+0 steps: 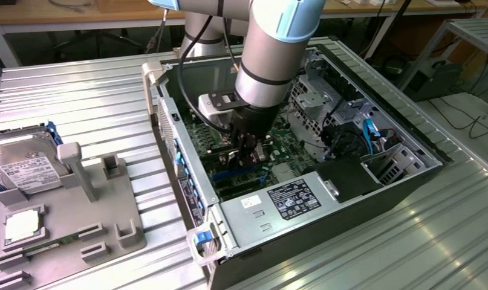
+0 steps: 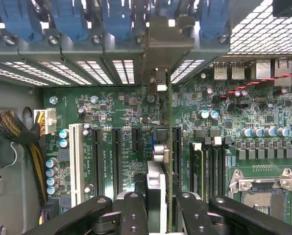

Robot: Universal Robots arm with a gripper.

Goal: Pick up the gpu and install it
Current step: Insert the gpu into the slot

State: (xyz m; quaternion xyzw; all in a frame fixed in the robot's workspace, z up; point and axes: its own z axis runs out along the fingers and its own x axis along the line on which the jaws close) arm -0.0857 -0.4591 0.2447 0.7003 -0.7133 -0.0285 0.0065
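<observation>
- Inside the open computer case [image 1: 405, 136], you see the arm reaching down with its gripper [image 1: 245, 158] low over the green motherboard [image 1: 286, 145].
- In the wrist view, your gripper [image 2: 161, 205] is clenched on the gpu [image 2: 169, 147], which stands on edge between the black fingers [image 2: 133, 213] and runs away from the camera toward the rear wall of the case.
- The card's silver bracket [image 2: 161, 54] stands against the row of rear slot openings, just below the blue retention clips [image 2: 67, 19].
- The card sits in line with the black expansion slots [image 2: 117, 156]; you cannot tell whether its lower edge is seated in one.
- The white slot [image 2: 76, 164] lies well to one side of the card, and the bare cpu socket [image 2: 263, 196] lies on the other side.
- Off to the exterior view's left, a grey fixture tray [image 1: 74, 223] on the metal table [image 1: 82, 109] holds a hard drive [image 1: 22, 166] and a small square cpu chip [image 1: 22, 225].
- The power supply [image 1: 288, 202] with its label fills the near end of the case.
</observation>
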